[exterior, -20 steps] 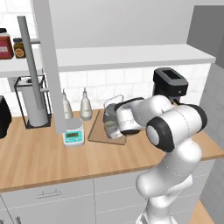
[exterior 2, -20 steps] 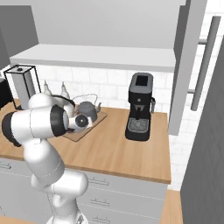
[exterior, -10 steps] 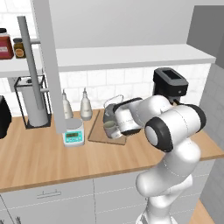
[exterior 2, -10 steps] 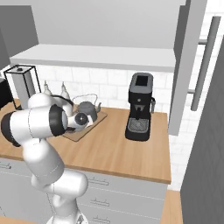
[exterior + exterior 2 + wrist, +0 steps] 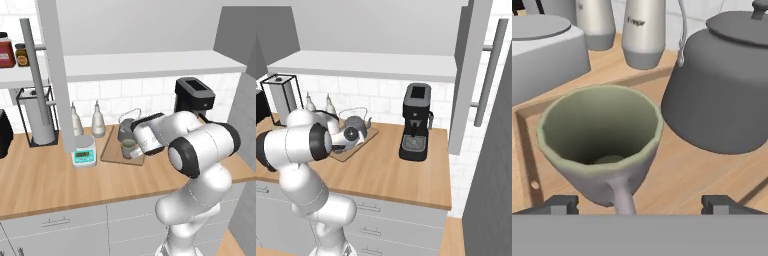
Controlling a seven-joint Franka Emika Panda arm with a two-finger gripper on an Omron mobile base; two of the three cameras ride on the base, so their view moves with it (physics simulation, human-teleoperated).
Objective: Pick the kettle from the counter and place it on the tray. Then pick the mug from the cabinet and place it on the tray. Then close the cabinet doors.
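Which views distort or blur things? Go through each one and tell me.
Hand view: close range flares the mug into a funnel and swells the kettle; edges soft. Left base view: evenly lit, faint shadows on the counter, no glare. Right base view: coffee machine sharp, tray slightly soft.

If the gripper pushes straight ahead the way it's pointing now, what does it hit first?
Most likely the mug, standing on the tray between the open gripper's fingertips; the kettle sits just beyond, to the side.
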